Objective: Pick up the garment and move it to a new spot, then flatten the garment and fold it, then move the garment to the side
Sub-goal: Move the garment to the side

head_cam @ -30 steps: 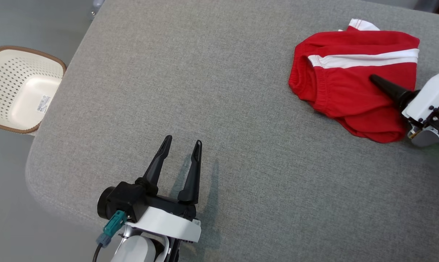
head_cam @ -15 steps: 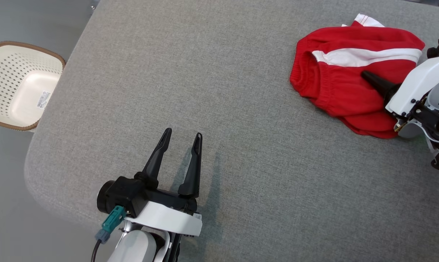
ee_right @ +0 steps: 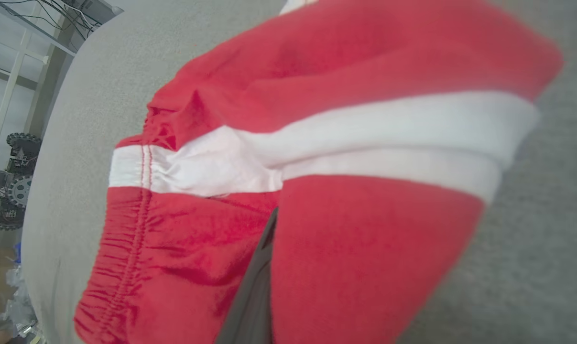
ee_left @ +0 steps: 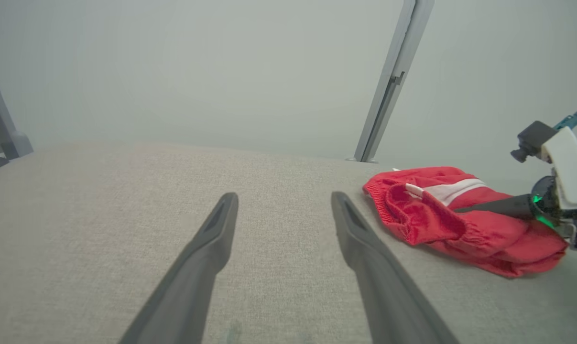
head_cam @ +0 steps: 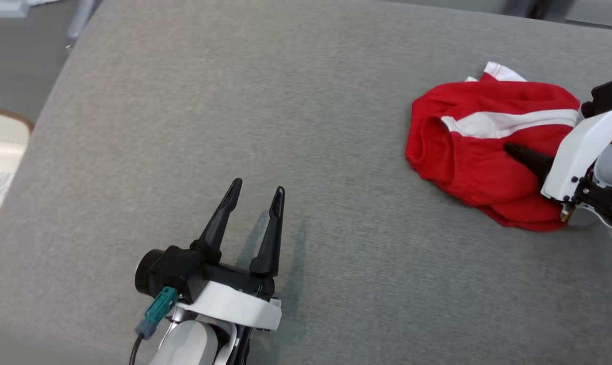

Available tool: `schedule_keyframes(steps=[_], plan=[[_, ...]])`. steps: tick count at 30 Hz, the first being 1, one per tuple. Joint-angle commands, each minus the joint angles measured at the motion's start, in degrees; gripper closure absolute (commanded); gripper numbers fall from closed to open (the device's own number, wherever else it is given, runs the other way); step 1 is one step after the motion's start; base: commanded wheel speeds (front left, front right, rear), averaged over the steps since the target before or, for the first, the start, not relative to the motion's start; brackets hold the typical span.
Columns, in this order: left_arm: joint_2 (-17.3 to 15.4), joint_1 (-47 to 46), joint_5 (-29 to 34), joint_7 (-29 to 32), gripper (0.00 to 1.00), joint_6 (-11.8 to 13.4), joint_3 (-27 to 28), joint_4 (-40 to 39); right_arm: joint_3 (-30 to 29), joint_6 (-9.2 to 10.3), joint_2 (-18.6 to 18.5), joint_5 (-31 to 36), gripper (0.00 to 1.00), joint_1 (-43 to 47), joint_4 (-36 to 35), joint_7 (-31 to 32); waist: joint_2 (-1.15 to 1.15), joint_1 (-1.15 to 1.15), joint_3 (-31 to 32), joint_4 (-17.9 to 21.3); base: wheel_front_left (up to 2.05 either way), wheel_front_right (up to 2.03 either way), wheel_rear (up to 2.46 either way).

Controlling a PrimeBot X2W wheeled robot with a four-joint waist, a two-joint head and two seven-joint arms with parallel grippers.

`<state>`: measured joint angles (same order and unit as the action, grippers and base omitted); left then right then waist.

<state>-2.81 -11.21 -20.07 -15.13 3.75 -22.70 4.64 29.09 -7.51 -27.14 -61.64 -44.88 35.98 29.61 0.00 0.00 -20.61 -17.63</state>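
Right gripper (head_cam: pixel 513 150) has clamped the red garment (head_cam: pixel 463 165); a shallow pinch could slip on lifting. Left gripper (head_cam: pixel 258 186), well left of it, gapes.

Left gripper (head_cam: pixel 258 185) is at near left, fingers (head_cam: pixel 218 223) spread wide, pointing to the far side, nothing between them. Its white forearm comes in from the near edge, wrist roughly level. Right gripper (head_cam: pixel 511 149) is at far right with the wrist rolled and white housing tilted. Its fingers point left, pinched together on a fold of the garment (head_cam: pixel 463 167). One dark right finger shows; cloth hides the other.
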Motion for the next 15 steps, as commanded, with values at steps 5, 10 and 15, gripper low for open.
schedule_keyframes(steps=[5, 10, 15], plan=[[-0.23, -1.23, 0.65, 0.05, 0.00, -0.22, 0.57, -0.07, 2.62, 0.02, -4.15, 1.07, 1.00, 1.20, -4.22, 2.50, 0.00, 0.00, 0.88, 7.15, 0.00, 0.00, 0.00], [-0.22, -3.09, 0.98, 0.06, 0.00, -0.84, 0.69, -0.19, 4.14, 0.02, -9.50, 4.22, 1.00, 0.80, -10.00, 2.49, 0.00, 0.00, -0.85, 11.63, 0.00, 0.00, 0.00], [-0.25, -4.70, 0.16, 0.06, 0.00, -1.28, 0.95, 0.06, 5.55, 0.02, -16.58, 8.72, 1.00, -0.03, -17.15, 1.60, 0.00, 0.00, -2.63, 15.14, 0.00, 0.00, 0.00]])
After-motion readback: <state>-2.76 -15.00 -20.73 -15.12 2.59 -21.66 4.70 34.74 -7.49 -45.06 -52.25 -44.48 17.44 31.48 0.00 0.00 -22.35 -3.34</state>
